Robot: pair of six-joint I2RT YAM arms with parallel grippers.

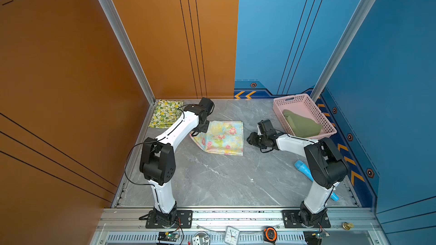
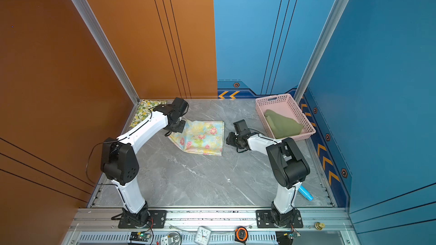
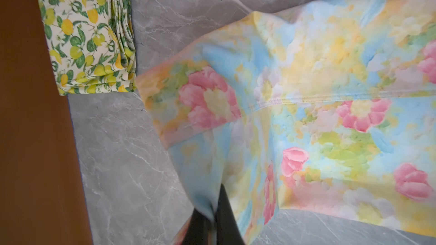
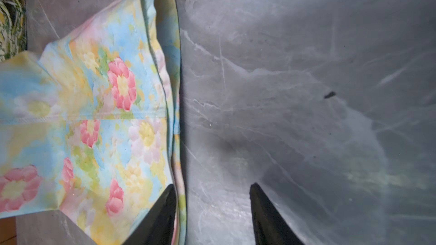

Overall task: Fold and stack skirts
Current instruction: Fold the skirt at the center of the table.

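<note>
The pastel yellow-blue skirt with pink flowers (image 1: 221, 137) (image 2: 203, 136) lies folded mid-table. My left gripper (image 3: 213, 206) is shut on a pinched-up corner of it (image 3: 318, 114), at its left end (image 1: 200, 128). My right gripper (image 4: 213, 186) is open at the skirt's right edge (image 4: 94, 114). One finger lies over the hem, and only bare table shows between the fingers (image 1: 250, 139). The lemon-print skirt (image 1: 166, 113) (image 2: 146, 109) (image 3: 87, 34) sits folded in the far left corner. The olive green skirt (image 1: 303, 124) (image 2: 283, 124) lies crumpled in the basket.
A pink perforated basket (image 1: 304, 101) (image 2: 286, 100) stands at the far right by the blue wall. A blue tube (image 1: 304, 167) lies behind the right arm's elbow. The orange wall (image 3: 28, 114) runs close beside the lemon-print skirt.
</note>
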